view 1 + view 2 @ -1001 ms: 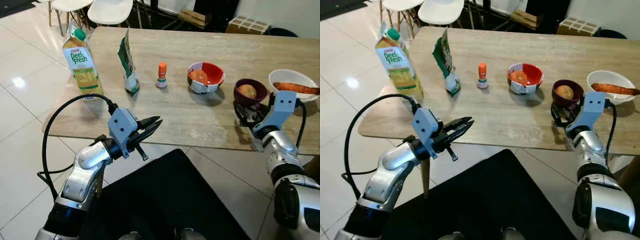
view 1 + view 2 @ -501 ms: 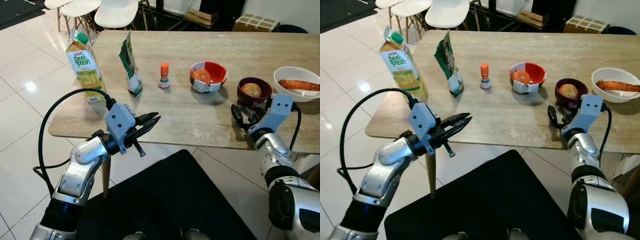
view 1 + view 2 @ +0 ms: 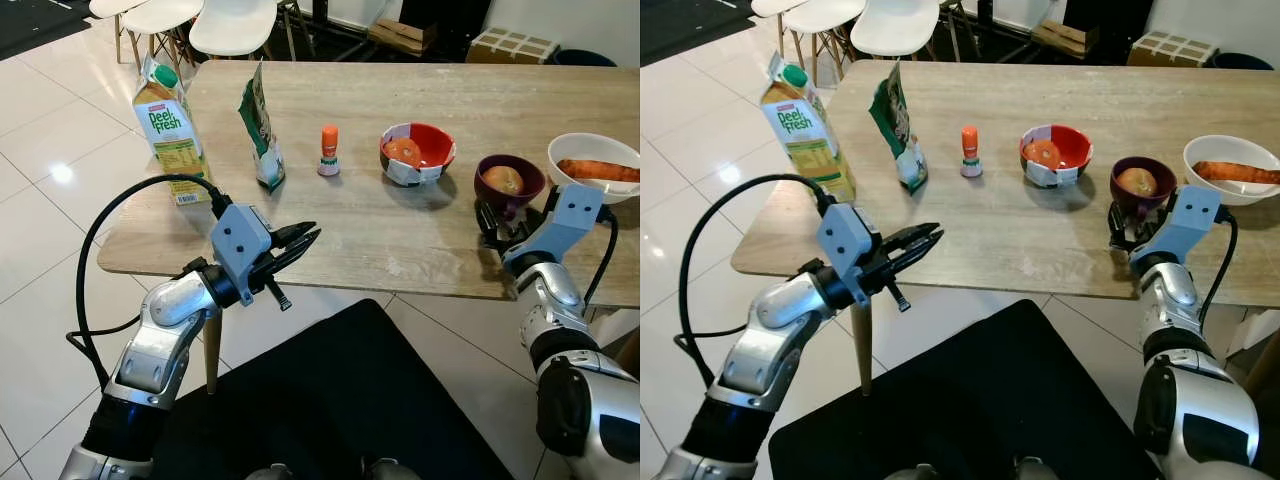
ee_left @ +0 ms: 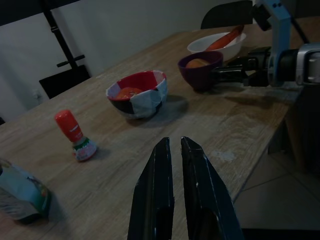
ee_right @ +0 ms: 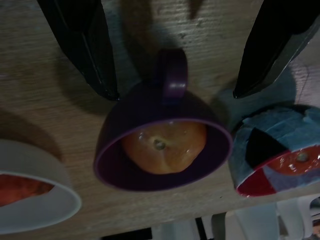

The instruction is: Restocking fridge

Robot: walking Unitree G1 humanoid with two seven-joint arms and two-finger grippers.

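I count 6 items on the tabletop (image 3: 400, 240), left to right: 1 juice carton (image 3: 169, 131) at the left edge, 1 green pouch (image 3: 259, 129) standing upright, 1 small orange-capped bottle (image 3: 327, 151), 1 red patterned bowl (image 3: 416, 154) with something orange inside, 1 purple cup (image 3: 509, 181) holding a round fruit (image 5: 164, 146), and 1 white bowl (image 3: 592, 160) with a carrot (image 3: 597, 170).

My left tool (image 3: 299, 243) hovers above the tabletop just inside the near edge, fingers nearly closed, holding nothing.

The near strip of tabletop in front of the row lies bare.

My right tool (image 5: 170, 50) sits on the tabletop just before the purple cup, fingers spread wide either side of its handle, gripping nothing.

The red bowl and white bowl flank the cup closely. White chairs (image 3: 230, 22) stand behind.
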